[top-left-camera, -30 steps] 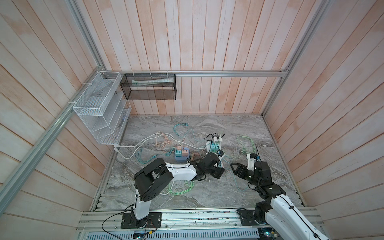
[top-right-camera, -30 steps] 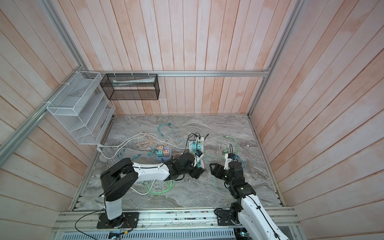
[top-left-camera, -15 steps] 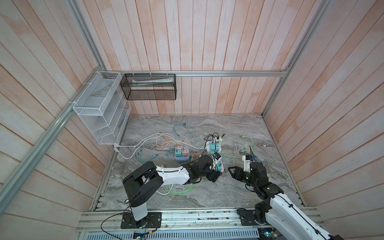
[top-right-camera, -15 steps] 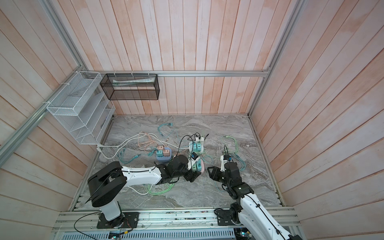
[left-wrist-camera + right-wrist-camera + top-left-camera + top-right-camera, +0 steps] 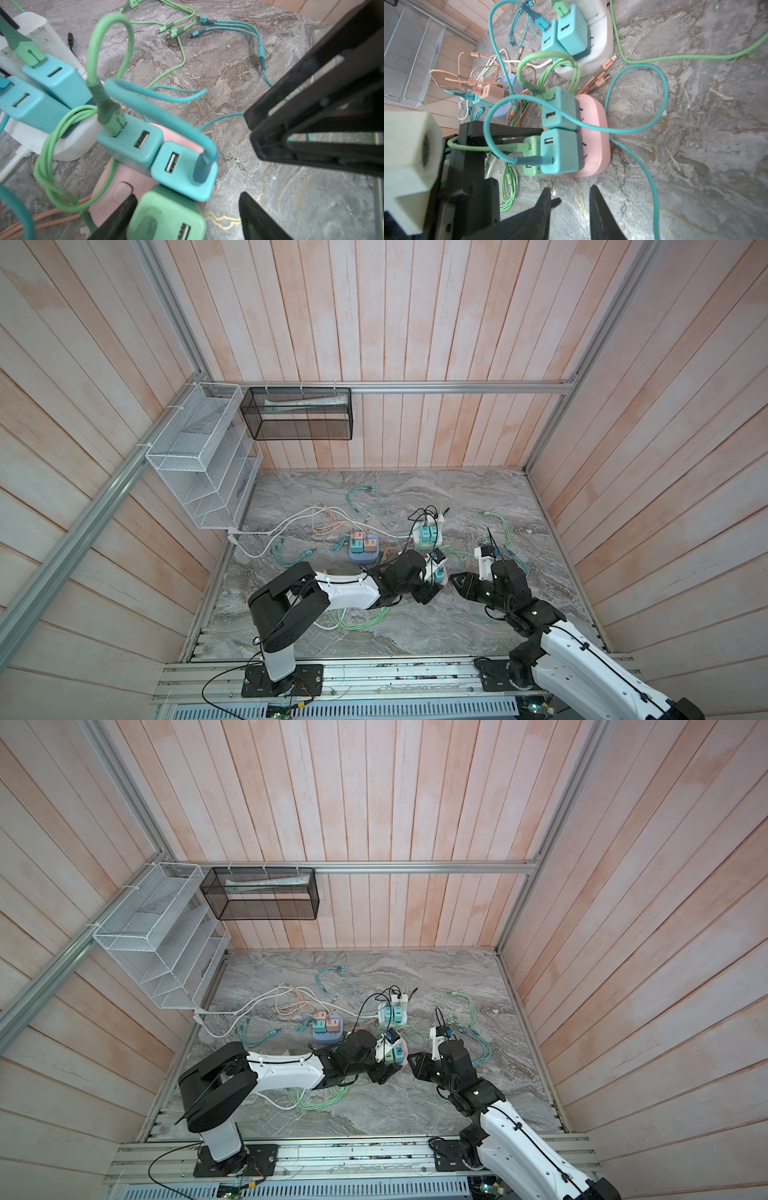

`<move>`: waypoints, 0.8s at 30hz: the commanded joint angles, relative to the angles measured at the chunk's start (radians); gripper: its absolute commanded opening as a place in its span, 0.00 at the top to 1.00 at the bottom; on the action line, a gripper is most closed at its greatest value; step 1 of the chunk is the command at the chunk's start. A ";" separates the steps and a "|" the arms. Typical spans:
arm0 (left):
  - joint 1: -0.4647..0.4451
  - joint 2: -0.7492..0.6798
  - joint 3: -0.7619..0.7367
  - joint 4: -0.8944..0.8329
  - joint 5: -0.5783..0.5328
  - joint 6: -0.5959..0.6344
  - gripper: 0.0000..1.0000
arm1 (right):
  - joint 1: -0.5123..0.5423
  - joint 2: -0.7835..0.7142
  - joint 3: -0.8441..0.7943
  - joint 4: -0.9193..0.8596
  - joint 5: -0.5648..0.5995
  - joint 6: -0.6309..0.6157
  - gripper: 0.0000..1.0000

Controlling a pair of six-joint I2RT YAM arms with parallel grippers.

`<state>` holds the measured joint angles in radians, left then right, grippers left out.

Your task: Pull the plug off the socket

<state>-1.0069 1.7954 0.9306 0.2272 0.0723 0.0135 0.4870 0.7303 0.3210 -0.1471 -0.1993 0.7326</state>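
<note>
A pink socket (image 5: pixel 593 135) lies on the marble table with two teal plugs (image 5: pixel 560 149) and a green plug (image 5: pixel 531 166) in it, each trailing a cable. My left gripper (image 5: pixel 188 196) is open and straddles the green plug (image 5: pixel 166 216). One finger (image 5: pixel 124 209) is against the plug's side and the other stands well clear of it. My right gripper (image 5: pixel 570 189) hovers just short of the socket's end, open a narrow gap with nothing between its fingers. In both top views the two grippers (image 5: pixel 432 585) (image 5: pixel 411 1058) face each other across the socket (image 5: pixel 441 574).
A white socket strip (image 5: pixel 426 535) with teal plugs sits just behind. A lilac one (image 5: pixel 363 558) with peach plugs lies further left. Green, teal and peach cables loop around all of them. A white wire rack (image 5: pixel 199 464) and a black basket (image 5: pixel 299 414) hang on the walls.
My right gripper has slid left toward the pink socket and its jaws have narrowed. The left gripper stays at the green plug, its jaws slightly closer together.
</note>
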 commanded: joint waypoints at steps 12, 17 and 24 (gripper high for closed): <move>0.006 0.006 -0.028 0.031 0.104 0.038 0.32 | 0.004 0.241 -0.013 0.186 0.044 0.020 0.74; 0.005 0.007 -0.047 0.034 0.097 0.039 0.32 | -0.041 0.285 -0.013 0.200 0.027 -0.013 0.73; 0.005 0.036 -0.033 0.029 0.092 0.050 0.37 | -0.076 0.327 -0.010 0.251 -0.005 -0.036 0.73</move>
<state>-1.0019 1.8084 0.8970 0.2543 0.1493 0.0509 0.4198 1.0290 0.2943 0.0559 -0.1844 0.7235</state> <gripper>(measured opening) 0.636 0.266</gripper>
